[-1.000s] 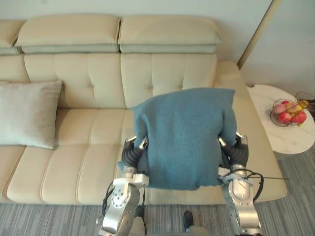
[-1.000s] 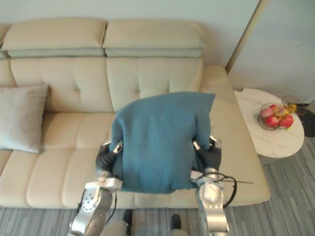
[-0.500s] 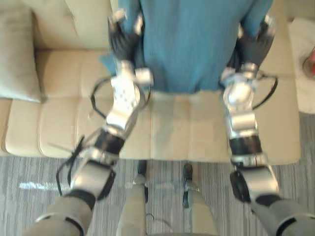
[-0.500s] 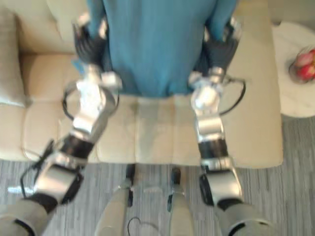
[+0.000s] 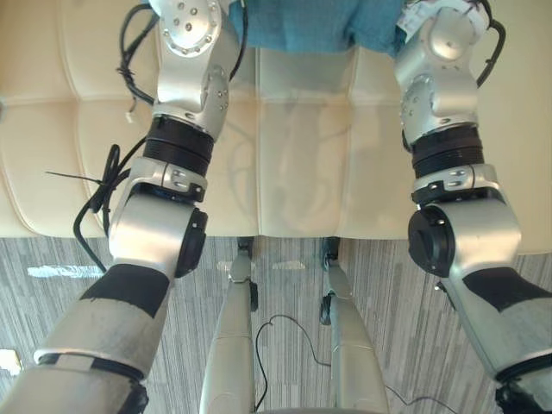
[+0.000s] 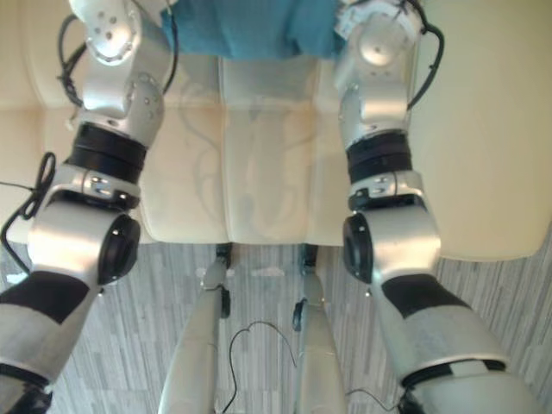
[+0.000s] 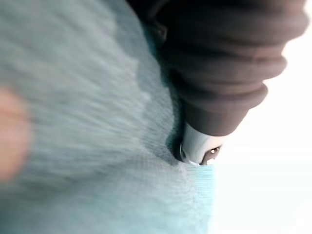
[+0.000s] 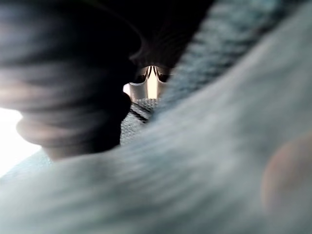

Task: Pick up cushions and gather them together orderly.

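Looking straight down on a cream leather sofa seat, stitched into wide panels and spanning the upper half of the head views. Meeting a grey striped floor along its front edge, lower down.

Reaching forward over the seat with the left arm and the right arm, one on each side. Carrying a teal cushion between them, right at the far top edge of the head views and over the sofa seat; not being able to tell whether touching the seat or hanging clear of it. Seeing its near edge running side to side from one arm to the other, slightly uneven. Not being able to tell its long axis or which way it is facing, with the rest cut off by the frame.

Lying close against the cushion's fuzzy teal cloth with the left hand, its dark ribbed cover right beside the fabric. Lying against the same cloth with the right hand, fabric bulging across in front of it. Opening the fingers of both hands at the cushion.
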